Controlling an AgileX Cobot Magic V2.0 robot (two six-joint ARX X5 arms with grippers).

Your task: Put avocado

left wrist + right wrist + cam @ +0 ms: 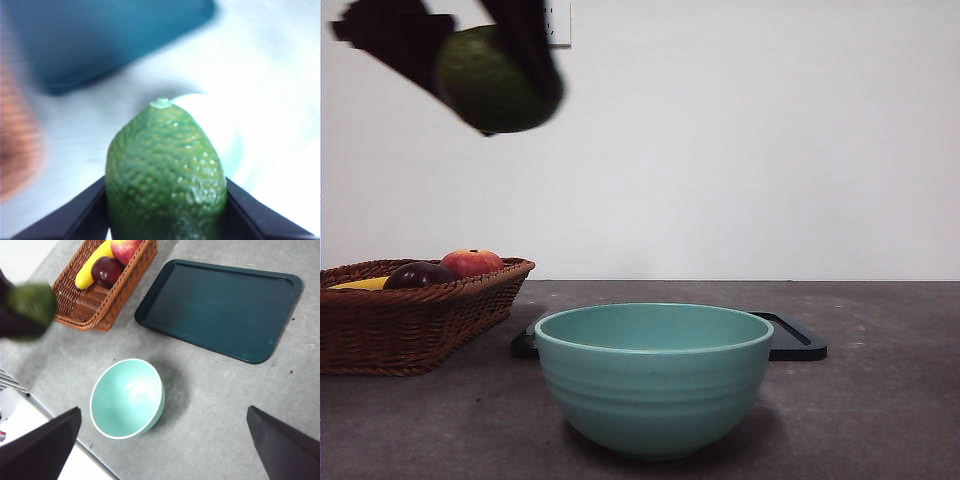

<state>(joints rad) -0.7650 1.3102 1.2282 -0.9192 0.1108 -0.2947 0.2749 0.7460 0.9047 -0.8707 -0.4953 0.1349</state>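
Grey table surface (220, 405) carries all items; dark teal tray (220, 307) lies flat on it at roughly two o'clock from the bowl in the right wrist view, well clear of the bowl's rim; in the front view only its black edge (798, 340) shows behind the bowl. Brown wicker basket (415, 315) stands at nine o'clock of the bowl in the front view, near but apart from it, one corner close to the tray's end; contents: a red-orange apple (472, 262), a dark maroon fruit (418, 275), a yellow banana (92, 264). Mint-green bowl (653, 375) sits upright nearest the front camera; nothing is seen inside it (127, 399).

Left gripper (490, 60) is raised high at about eleven o'clock of the bowl in the front view, above the basket's side of the table; its black jaws press against both flanks of the avocado (166, 172), holding it clear of every surface; the fruit's stem end (162, 103) points away from the wrist; the avocado also shows blurred in the front view (492, 82) and in the right wrist view (31, 304).

Right gripper (165, 440) hangs well above the table off to the side of the bowl and tray, jaws spread wide, gripping nothing.
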